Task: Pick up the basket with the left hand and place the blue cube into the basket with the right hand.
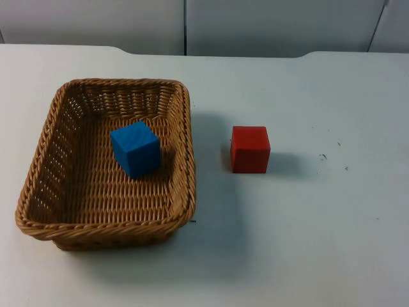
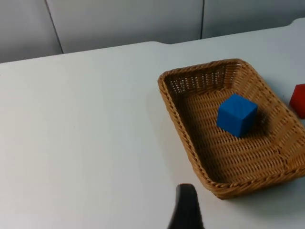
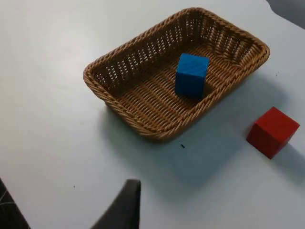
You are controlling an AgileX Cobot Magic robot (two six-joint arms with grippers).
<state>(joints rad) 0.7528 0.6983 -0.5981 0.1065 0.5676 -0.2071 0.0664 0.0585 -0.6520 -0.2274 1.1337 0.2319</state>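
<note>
Basket [image 1: 45, 166] long axis toward the wall, blue cube [image 1: 135, 148] inside.

The red cube [image 2: 299, 100] is cut off at the left wrist view's edge; each gripper's jaws are mostly out of frame.

Three cams, all on the same patch of surface

Top cam sits high, looking down and forward to the grey wall at 12 o'clock. Both wrist cams hang back and angle down from opposite sides. All three share the basket [image 1: 185, 160] [image 2: 186, 133] [image 3: 138, 119], blue cube [image 1: 135, 148] [image 2: 236, 114] [image 3: 191, 75] and red cube [image 1: 250, 149] [image 2: 299, 99] [image 3: 272, 131].
</note>
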